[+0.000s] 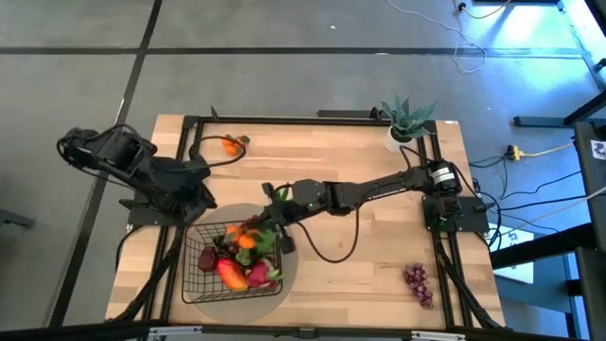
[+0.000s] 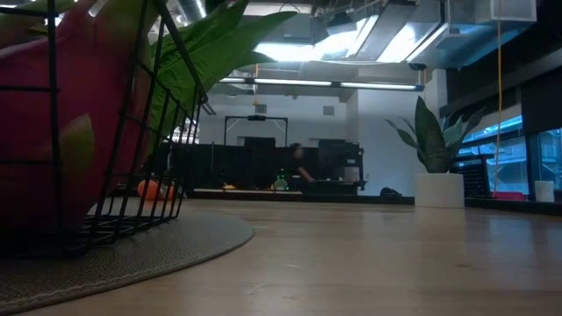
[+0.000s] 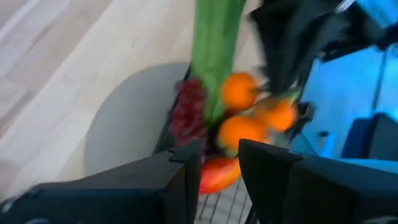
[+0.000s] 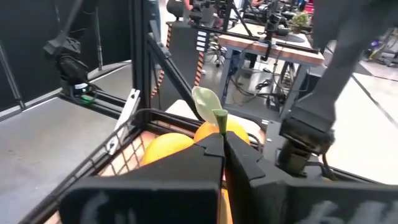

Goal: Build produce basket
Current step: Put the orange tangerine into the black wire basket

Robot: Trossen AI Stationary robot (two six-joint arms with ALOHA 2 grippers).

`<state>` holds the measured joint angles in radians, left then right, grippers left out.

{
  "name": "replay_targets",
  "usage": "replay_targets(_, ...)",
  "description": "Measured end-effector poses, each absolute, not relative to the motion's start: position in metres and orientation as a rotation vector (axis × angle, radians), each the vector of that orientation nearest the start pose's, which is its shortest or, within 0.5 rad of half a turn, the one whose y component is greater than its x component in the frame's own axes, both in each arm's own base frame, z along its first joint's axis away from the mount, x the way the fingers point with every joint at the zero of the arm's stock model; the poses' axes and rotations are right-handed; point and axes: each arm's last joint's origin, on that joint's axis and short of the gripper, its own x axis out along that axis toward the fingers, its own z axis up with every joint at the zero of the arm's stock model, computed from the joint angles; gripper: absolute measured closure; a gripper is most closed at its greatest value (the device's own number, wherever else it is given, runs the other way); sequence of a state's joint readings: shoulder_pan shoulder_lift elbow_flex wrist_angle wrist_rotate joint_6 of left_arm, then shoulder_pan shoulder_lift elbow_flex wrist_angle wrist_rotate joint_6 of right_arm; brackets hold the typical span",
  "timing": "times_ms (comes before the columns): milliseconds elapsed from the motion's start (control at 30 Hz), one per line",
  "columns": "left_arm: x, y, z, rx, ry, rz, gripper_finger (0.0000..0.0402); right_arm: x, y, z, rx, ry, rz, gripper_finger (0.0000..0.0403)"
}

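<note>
The black wire basket (image 1: 196,275) stands on a round grey mat near the table's front left. It holds a mango (image 1: 231,273), a dragon fruit (image 1: 260,276), oranges, red grapes (image 3: 188,112) and green stalks (image 3: 214,43). My right gripper (image 1: 272,225) reaches over the basket's far right part and is shut on the green stem of an orange (image 4: 214,132). My left gripper (image 3: 221,165) is open and empty above the basket's far left corner; it also shows in the high view (image 1: 206,197). My right gripper pinches the orange's green leaf stem (image 4: 220,116) between its two fingertips; the stem and a leaf stick out past the tips. The fingers reach in nearly level from the table's right side. The orange sits right under the fingers over the basket; whether it rests on other fruit I cannot tell.
Another orange with a leaf (image 1: 230,144) lies at the table's far left. A dark grape bunch (image 1: 418,282) lies near the front right. A spiky green plant in a white pot (image 1: 405,125) stands at the far right corner. Bare wood lies between them.
</note>
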<state>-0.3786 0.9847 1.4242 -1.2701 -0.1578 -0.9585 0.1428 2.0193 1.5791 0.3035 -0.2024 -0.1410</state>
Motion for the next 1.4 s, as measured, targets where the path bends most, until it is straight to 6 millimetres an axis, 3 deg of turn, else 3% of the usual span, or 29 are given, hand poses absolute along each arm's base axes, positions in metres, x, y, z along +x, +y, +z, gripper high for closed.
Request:
replay_targets(167,0.141,-0.053,0.412,-0.661,0.749,0.207,0.0308,0.473,0.065,0.278,-0.133,0.113,0.334,0.0403)
replay_targets(533,0.189,-0.081,0.384,-0.386,0.917,0.148,0.0308,0.474,0.055,0.28,-0.158,0.097,0.314,0.0403)
replay_targets(700,0.201,-0.086,0.377,-0.323,0.941,0.138,0.0308,0.474,0.054,0.28,-0.16,0.097,0.312,0.0403)
replay_targets(1067,0.21,-0.088,0.37,-0.269,0.954,0.169,0.0313,0.474,0.054,0.28,-0.161,0.097,0.312,0.0403)
replay_targets(1267,0.21,-0.088,0.37,-0.266,0.95,0.175,0.0385,0.474,0.054,0.28,-0.162,0.092,0.311,0.0403)
replay_targets(1400,0.21,-0.088,0.37,-0.268,0.948,0.174,0.0396,0.474,0.054,0.28,-0.162,0.089,0.311,0.0403)
